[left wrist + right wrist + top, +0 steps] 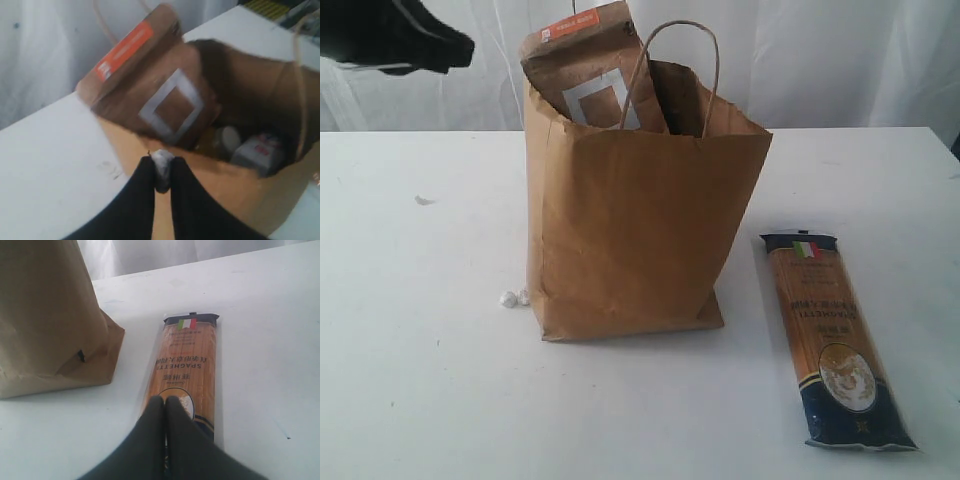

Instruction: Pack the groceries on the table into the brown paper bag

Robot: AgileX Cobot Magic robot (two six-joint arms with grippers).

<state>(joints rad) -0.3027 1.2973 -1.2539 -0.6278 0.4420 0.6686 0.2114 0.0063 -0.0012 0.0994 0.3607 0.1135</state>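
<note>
The long, flat spaghetti pack in clear film with dark blue ends is left out on the wide white tabletop. It lies just to the right of the tall, creased brown paper bag, apart from it, with a strip of bare table between.

The right gripper hangs over the pack's dark blue end, its two black fingers pressed together and holding nothing. The pack's long axis runs straight away from those tips toward the end with the little flag, so I'd say the jaws must part and take it across its narrow width. This arm is plainly the nearer one.

The left gripper is up beside the bag's mouth. Its fingers are drawn almost together, and a small pale scrap shows at the tips — what it is I cannot tell.

The brown pouch with the orange label leans out of the bag on the left. The twisted handle loop arches over the rest of the opening, so the pack will likely need to go in end-first on the right. To the pack's right the table lies bare — plenty of room to lift.
</note>
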